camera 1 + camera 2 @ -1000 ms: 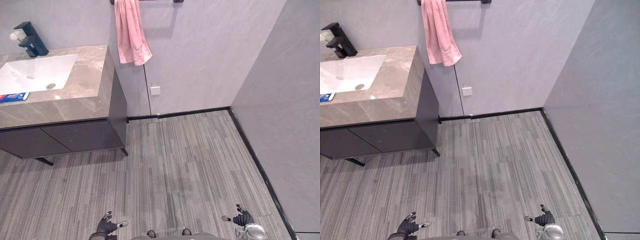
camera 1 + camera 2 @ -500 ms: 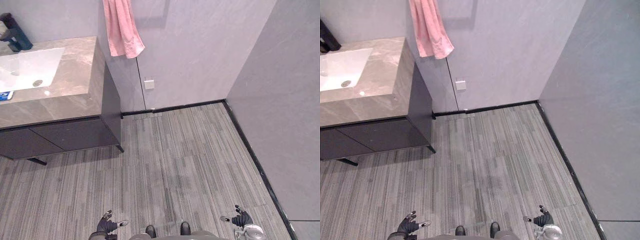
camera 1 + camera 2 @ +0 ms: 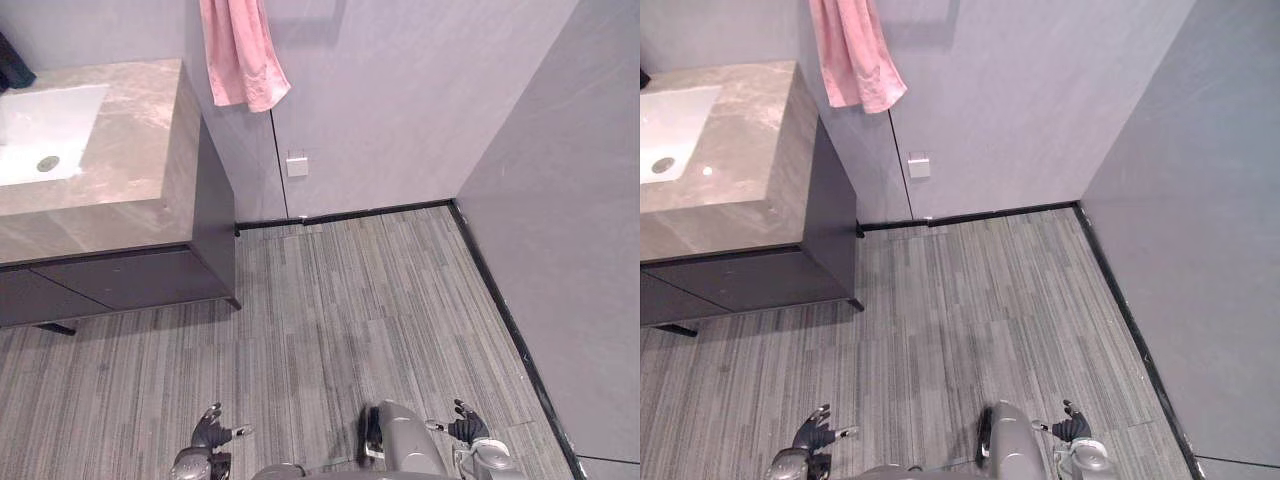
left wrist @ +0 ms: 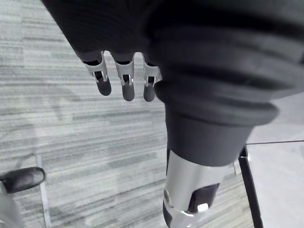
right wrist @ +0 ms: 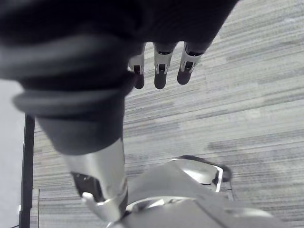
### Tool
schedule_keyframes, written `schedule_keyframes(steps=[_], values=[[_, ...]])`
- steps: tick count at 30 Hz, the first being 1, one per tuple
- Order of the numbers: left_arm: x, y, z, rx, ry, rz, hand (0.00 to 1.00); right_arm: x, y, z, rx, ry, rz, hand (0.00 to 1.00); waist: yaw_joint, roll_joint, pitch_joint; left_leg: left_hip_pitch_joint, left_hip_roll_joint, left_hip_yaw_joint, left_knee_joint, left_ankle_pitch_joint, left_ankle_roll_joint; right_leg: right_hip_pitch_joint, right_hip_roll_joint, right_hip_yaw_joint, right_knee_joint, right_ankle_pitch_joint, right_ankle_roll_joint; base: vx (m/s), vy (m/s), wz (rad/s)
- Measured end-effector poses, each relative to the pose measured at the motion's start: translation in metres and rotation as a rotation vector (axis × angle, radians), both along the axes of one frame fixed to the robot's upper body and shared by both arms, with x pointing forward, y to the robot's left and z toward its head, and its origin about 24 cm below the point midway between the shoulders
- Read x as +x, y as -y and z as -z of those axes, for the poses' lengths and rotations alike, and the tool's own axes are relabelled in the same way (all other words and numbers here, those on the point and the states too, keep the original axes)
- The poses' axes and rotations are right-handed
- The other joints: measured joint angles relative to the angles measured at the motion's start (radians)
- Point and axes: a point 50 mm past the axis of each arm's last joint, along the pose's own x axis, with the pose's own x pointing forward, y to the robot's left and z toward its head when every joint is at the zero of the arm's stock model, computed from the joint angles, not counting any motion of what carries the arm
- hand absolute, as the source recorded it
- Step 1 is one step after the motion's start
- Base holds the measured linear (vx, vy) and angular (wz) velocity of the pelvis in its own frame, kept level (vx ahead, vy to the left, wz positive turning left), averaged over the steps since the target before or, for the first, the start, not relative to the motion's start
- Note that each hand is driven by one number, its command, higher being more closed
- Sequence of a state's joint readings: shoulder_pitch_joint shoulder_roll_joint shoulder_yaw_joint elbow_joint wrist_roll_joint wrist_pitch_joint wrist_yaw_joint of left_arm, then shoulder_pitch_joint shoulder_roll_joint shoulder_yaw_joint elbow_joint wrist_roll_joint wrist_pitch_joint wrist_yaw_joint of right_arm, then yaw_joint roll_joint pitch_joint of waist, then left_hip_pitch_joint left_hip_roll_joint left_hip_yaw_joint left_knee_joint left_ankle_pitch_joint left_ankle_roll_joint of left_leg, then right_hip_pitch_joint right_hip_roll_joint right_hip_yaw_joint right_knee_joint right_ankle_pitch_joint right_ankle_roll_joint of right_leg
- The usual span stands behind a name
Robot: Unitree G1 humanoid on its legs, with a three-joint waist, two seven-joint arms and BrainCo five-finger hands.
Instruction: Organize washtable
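The washtable (image 3: 130, 150) has a marble top, a white sink (image 3: 40, 140) and dark cabinet fronts; it stands at the far left against the wall. A pink towel (image 3: 240, 55) hangs on the wall just right of it. My left hand (image 3: 212, 434) hangs low at the bottom left over the floor, fingers relaxed and holding nothing. My right hand (image 3: 466, 428) hangs at the bottom right, also open and empty. In the wrist views the left hand's fingers (image 4: 124, 80) and the right hand's fingers (image 5: 160, 71) point down at a slant toward the floor.
Grey striped plank flooring (image 3: 350, 300) stretches between me and the wall. A grey wall with a white socket (image 3: 297, 164) is at the back. Another grey wall (image 3: 570, 220) with a dark baseboard closes off the right side.
The camera has shifted, so the washtable sits further left and the blue item and most of the faucet have left the picture. Both hands still hang open at my sides.
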State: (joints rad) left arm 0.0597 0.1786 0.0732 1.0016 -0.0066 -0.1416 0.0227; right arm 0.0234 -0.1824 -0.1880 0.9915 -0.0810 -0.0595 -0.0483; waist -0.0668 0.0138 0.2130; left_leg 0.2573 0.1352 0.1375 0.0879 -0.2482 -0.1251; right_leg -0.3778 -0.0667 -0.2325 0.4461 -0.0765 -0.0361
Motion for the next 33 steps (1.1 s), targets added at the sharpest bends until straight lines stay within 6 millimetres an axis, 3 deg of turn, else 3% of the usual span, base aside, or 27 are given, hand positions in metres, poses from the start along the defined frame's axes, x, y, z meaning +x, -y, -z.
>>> schedule_keyframes(steps=[2,4,6,7,9,12,13,15,16,17,18,19,20,21,22,23,24,25,26,28,29,31,33], values=[[0.005,0.008,0.0,-0.022,0.012,-0.002,0.0,0.005,0.0,-0.002,-0.002,0.021,-0.003,0.0,-0.006,0.016,0.001,-0.051,0.028,-0.002,0.133,0.048,-0.082,0.026,0.024,-0.015,-0.01,-0.043,-0.029,0.53,-0.333,0.01],[0.007,0.013,0.001,-0.041,0.023,-0.021,0.0,0.0,-0.002,0.0,0.005,0.004,0.0,0.0,-0.004,0.02,0.003,-0.134,0.058,-0.024,0.354,0.121,-0.108,0.108,0.05,-0.023,-0.084,-0.049,-0.036,0.4,-0.224,0.09],[0.005,0.017,0.0,-0.059,0.035,-0.036,0.0,-0.005,-0.006,0.001,0.012,0.013,0.008,0.0,0.006,0.015,0.008,-0.251,0.121,-0.011,0.704,0.129,-0.086,0.263,0.086,-0.024,-0.193,-0.05,-0.042,0.4,-0.187,0.0],[0.007,0.017,-0.001,-0.063,0.051,-0.044,0.0,-0.002,-0.008,-0.001,0.011,0.032,0.01,0.0,0.021,0.011,0.009,-0.313,0.153,0.036,0.824,0.109,-0.053,0.327,0.098,-0.015,-0.237,-0.057,-0.05,0.36,-0.148,-0.18],[0.012,0.016,-0.005,-0.06,0.078,-0.049,0.0,0.003,-0.008,-0.004,0.01,0.056,0.014,0.0,0.038,0.008,0.011,-0.389,0.174,0.083,0.863,0.072,0.004,0.388,0.105,-0.002,-0.284,-0.058,-0.053,0.28,-0.071,-0.17],[0.014,0.013,-0.006,-0.055,0.088,-0.062,0.0,0.014,-0.008,-0.007,0.018,0.085,0.024,0.0,0.063,-0.002,0.016,-0.505,0.142,0.149,0.688,0.031,0.033,0.465,0.084,0.02,-0.344,-0.058,-0.045,0.3,0.046,-0.24],[0.014,0.013,-0.006,-0.055,0.089,-0.061,0.0,0.018,-0.009,-0.009,0.02,0.095,0.023,0.0,0.069,-0.013,0.023,-0.531,0.099,0.156,0.553,0.032,0.035,0.493,0.057,0.024,-0.356,-0.071,-0.023,0.24,0.113,0.0],[0.015,0.015,-0.006,-0.057,0.089,-0.055,0.0,0.016,-0.006,-0.008,0.013,0.09,0.029,0.0,0.077,-0.025,0.026,-0.538,0.031,0.155,0.317,0.062,0.02,0.532,0.024,0.015,-0.376,-0.093,0.014,0.32,0.169,0.06],[0.013,0.016,-0.006,-0.058,0.084,-0.05,0.0,0.012,-0.001,-0.008,-0.001,0.083,0.035,0.0,0.082,-0.006,0.016,-0.535,0.008,0.143,0.171,0.126,0.029,0.546,0.021,0.014,-0.383,-0.113,0.043,0.47,0.319,-0.04],[0.008,0.012,-0.004,-0.049,0.07,-0.057,0.0,0.011,0.0,-0.008,-0.008,0.074,0.037,0.0,0.085,0.009,0.004,-0.528,-0.005,0.12,0.158,0.236,0.084,0.562,0.011,0.022,-0.376,-0.145,0.071,0.49,0.336,-0.06],[0.005,0.009,-0.004,-0.041,0.064,-0.059,0.0,0.011,-0.002,-0.007,-0.003,0.075,0.036,0.0,0.086,-0.003,0.001,-0.527,-0.026,0.119,0.173,0.241,0.117,0.573,-0.008,0.023,-0.373,-0.16,0.086,0.46,0.286,0.05],[0.002,0.004,-0.004,-0.028,0.058,-0.064,0.0,0.011,-0.005,-0.007,0.003,0.076,0.037,0.0,0.083,-0.04,-0.008,-0.531,-0.068,0.127,0.199,0.196,0.139,0.576,-0.048,0.019,-0.351,-0.186,0.112,0.38,0.155,0.11],[0.004,0.003,-0.005,-0.026,0.06,-0.064,0.0,0.011,-0.005,-0.006,0.002,0.074,0.04,0.0,0.086,-0.057,-0.012,-0.532,-0.091,0.139,0.221,0.153,0.153,0.553,-0.085,0.024,-0.279,-0.202,0.127,0.39,0.142,0.08],[0.004,0.004,-0.004,-0.029,0.057,-0.063,0.0,0.013,-0.004,-0.007,0.0,0.077,0.039,0.0,0.087,-0.056,-0.013,-0.528,-0.096,0.138,0.231,0.135,0.16,0.529,-0.096,0.034,-0.22,-0.202,0.128,0.56,0.244,-0.04],[0.001,0.003,-0.003,-0.027,0.047,-0.064,0.0,0.017,-0.006,-0.008,0.004,0.084,0.034,0.0,0.086,-0.057,-0.014,-0.501,-0.107,0.142,0.235,0.113,0.17,0.473,-0.118,0.062,-0.057,-0.199,0.132,0.46,0.224,-0.01],[0.001,0.001,-0.003,-0.023,0.045,-0.064,0.0,0.018,-0.008,-0.008,0.007,0.084,0.031,0.0,0.084,-0.06,-0.014,-0.48,-0.114,0.143,0.234,0.104,0.176,0.436,-0.132,0.081,0.045,-0.187,0.151,0.55,0.24,0.17],[0.003,-0.004,-0.005,-0.007,0.049,-0.055,0.0,0.016,-0.012,-0.005,0.019,0.076,0.03,0.0,0.08,-0.067,-0.013,-0.416,-0.127,0.139,0.226,0.075,0.188,0.369,-0.145,0.126,0.271,-0.166,0.211,0.37,0.109,0.19],[0.004,-0.005,-0.006,-0.001,0.052,-0.053,0.0,0.015,-0.014,-0.004,0.023,0.069,0.03,0.0,0.084,-0.068,-0.013,-0.387,-0.131,0.136,0.221,0.065,0.192,0.347,-0.145,0.131,0.339,-0.177,0.219,0.54,0.098,0.2],[0.004,-0.009,-0.007,0.01,0.053,-0.052,0.0,0.016,-0.017,-0.003,0.026,0.065,0.015,0.0,0.083,-0.067,-0.013,-0.32,-0.136,0.132,0.188,0.057,0.19,0.305,-0.144,0.123,0.429,-0.194,0.198,0.44,0.048,0.08],[0.006,-0.012,-0.009,0.021,0.059,-0.05,0.0,0.02,-0.021,-0.004,0.027,0.071,-0.018,0.0,0.078,-0.055,-0.01,-0.236,-0.13,0.12,0.123,0.057,0.189,0.24,-0.123,0.076,0.445,-0.226,0.14,0.44,0.007,0.11],[0.01,-0.013,-0.01,0.025,0.069,-0.051,0.0,0.022,-0.021,-0.005,0.031,0.074,-0.023,0.0,0.075,-0.043,-0.004,-0.199,-0.114,0.11,0.099,0.058,0.189,0.198,-0.097,0.044,0.389,-0.244,0.11,0.3,-0.029,0.17],[0.012,-0.012,-0.011,0.03,0.076,-0.055,0.0,0.022,-0.02,-0.005,0.035,0.074,-0.029,0.0,0.059,-0.033,0.001,-0.168,-0.088,0.093,0.091,0.058,0.188,0.143,-0.056,0.029,0.249,-0.247,0.098,0.33,-0.119,0.37],[0.012,-0.012,-0.011,0.031,0.075,-0.052,0.0,0.021,-0.02,-0.005,0.036,0.071,-0.028,0.0,0.036,-0.04,-0.002,-0.144,-0.076,0.064,0.088,0.056,0.163,0.117,-0.03,0.045,0.035,-0.187,0.092,0.38,-0.188,0.6]])
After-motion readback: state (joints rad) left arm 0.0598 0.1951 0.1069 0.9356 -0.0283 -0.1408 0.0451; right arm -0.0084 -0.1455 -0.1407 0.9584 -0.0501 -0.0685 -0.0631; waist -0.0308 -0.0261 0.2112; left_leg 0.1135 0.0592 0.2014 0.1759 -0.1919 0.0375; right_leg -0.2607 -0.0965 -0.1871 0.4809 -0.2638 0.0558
